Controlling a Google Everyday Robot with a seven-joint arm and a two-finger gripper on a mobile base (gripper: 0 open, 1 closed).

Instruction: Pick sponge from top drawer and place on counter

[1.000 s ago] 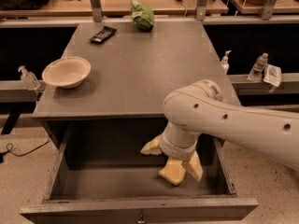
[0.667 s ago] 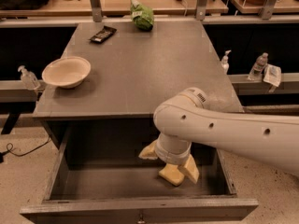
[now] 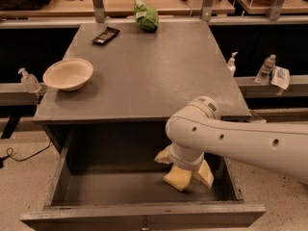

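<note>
From the one camera view, the top drawer (image 3: pixel 120 211) stood pulled wide open under the grey worktop (image 3: pixel 154 76). The robot's white arm (image 3: pixel 240 141) reached in from 3 o'clock, bent down over the drawer's right half.

The tool (image 3: pixel 184 170) sat low inside the drawer, toward 4 o'clock from the drawer's middle. Its two flat yellowish fingers (image 3: pixel 206 173) were spread apart, one either side of the sponge (image 3: pixel 176 178). The sponge lay on the drawer floor, between them and nearer the right-hand one. I'd call the tool open, not yet pinched on anything.

Over the last second the arm's fat elbow joint had swung toward 9 o'clock and dropped lower above the drawer. The sponge hadn't budged from its spot. To me that read as the wrist settling its line for the grasp, with the closing, the lift and the carry up to the worktop all yet to come.

Up top, a cream bowl (image 3: pixel 67 73) sat at 9 o'clock, a green packet (image 3: pixel 146 16) at 12, and a dark flat wrapper (image 3: pixel 106 35) near 11.
</note>
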